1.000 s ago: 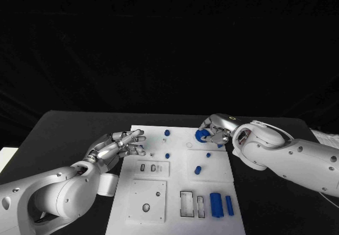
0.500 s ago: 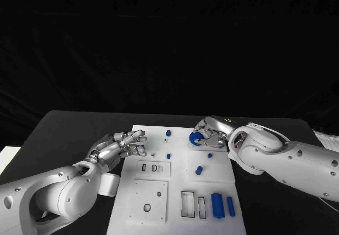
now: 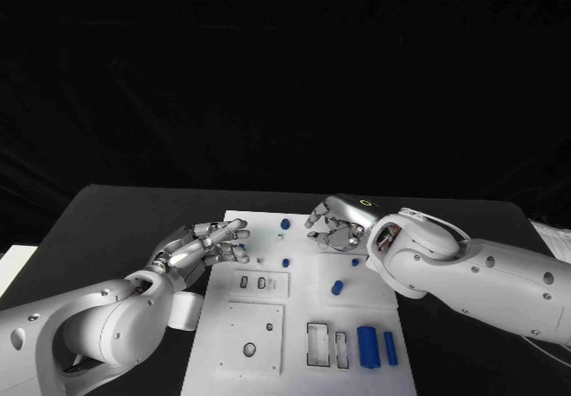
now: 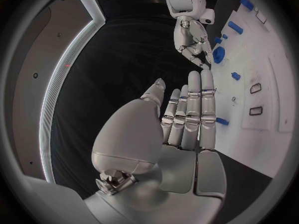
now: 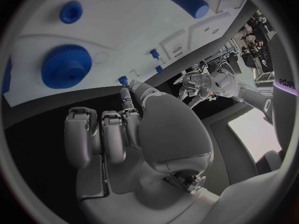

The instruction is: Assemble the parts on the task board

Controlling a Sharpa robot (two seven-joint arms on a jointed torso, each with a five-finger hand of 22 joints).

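Observation:
The white task board point(image 3: 256, 322) lies in the middle of the black table. My right hand point(image 3: 337, 224) hovers over its far part with its fingers loosely bent and nothing in them. A blue gear point(image 5: 67, 66) lies flat on the board point(image 5: 137, 30) just clear of those fingers point(image 5: 102, 134); the same gear point(image 4: 219, 55) sits beside the right hand point(image 4: 193, 42). In the head view the hand hides it. My left hand point(image 3: 202, 247) is held open over the board's left edge, fingers point(image 4: 190, 109) stretched out, close to a small blue peg point(image 4: 222, 121).
Small blue pegs point(image 3: 283, 223) point(image 3: 285, 262) point(image 3: 355, 263) and a short blue piece point(image 3: 337, 287) dot the board's middle. Two blue cylinders point(image 3: 366, 346) point(image 3: 390, 349) lie at its near right beside rectangular slots point(image 3: 314, 343). A smaller blue round part point(image 5: 70, 11) lies nearer than the gear.
My right hand has moved left over the far part of the board with the blue gear and has let go of it; the gear now lies on the board. The left hand has stayed put.

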